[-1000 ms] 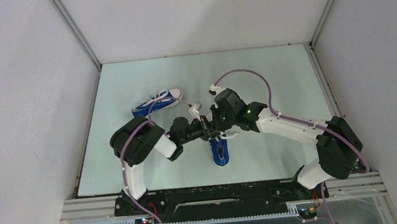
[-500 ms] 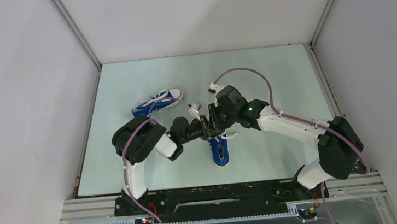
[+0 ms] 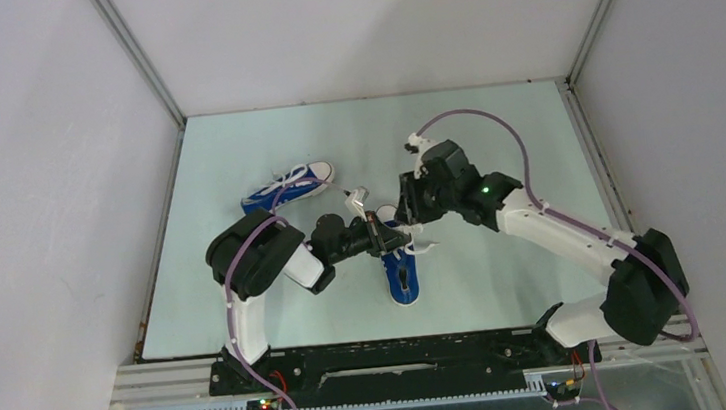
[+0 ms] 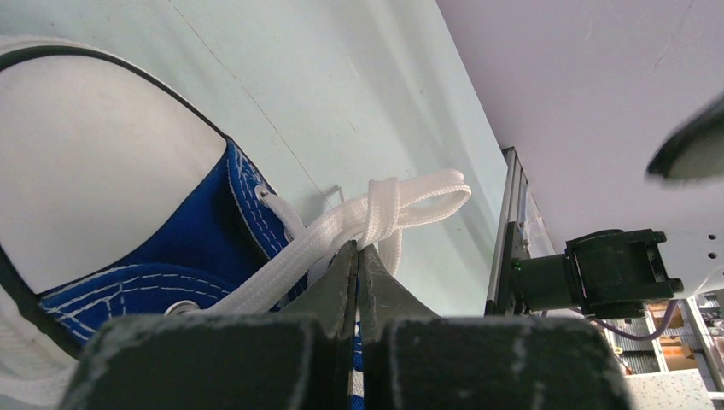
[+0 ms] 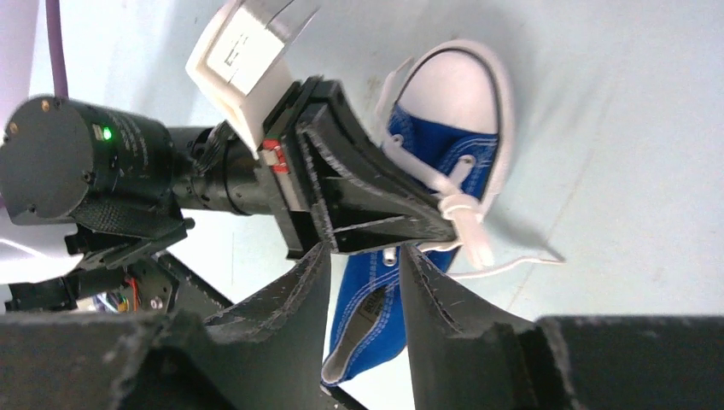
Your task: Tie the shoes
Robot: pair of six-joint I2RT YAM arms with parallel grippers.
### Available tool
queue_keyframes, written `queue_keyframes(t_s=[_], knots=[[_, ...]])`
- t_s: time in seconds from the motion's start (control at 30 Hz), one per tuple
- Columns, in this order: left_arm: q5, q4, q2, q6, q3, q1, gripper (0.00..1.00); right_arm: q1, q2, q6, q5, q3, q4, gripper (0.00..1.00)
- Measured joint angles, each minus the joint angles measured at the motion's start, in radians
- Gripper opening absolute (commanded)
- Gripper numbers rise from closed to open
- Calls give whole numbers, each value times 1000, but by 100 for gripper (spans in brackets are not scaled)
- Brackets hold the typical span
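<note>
The near shoe [image 3: 403,279] lies near the table's [image 3: 493,132] middle, toe pointing away from the arms, heel toward them. It is blue canvas with a white toe cap [image 4: 94,162], white sole edge and white stitching round the eyelets. Its white lace [image 4: 410,195] rises off the tongue into a flat loop, cinched by a wrap of lace at its base; a loose end trails on the table beside the toe. The left gripper [image 4: 359,249] is clamped on the lace just below that wrap, fingers pressed together. The right gripper [image 5: 363,256] hovers just beside it, jaws apart. The far shoe [image 3: 287,187] lies well apart to the left, laces loose.
</note>
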Motion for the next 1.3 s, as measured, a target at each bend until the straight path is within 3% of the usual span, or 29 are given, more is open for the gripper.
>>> queue_keyframes(t_s=[0.17,0.33,0.5,0.9,1.3], knots=[[0,0,0,0,1,0,0,-107,-81,-7,-8,-48,9,41],[0,0,0,0,1,0,0,-218,-82,-17,-11,-140,36,30],[0,0,0,0,1,0,0,-276,10,-35,-17,-157,61,25],[0,-1,0,0,1,0,0,-288,230,-53,-211,-159,192,23],[0,-1,0,0,1,0,0,-282,239,-60,-460,-193,299,21]])
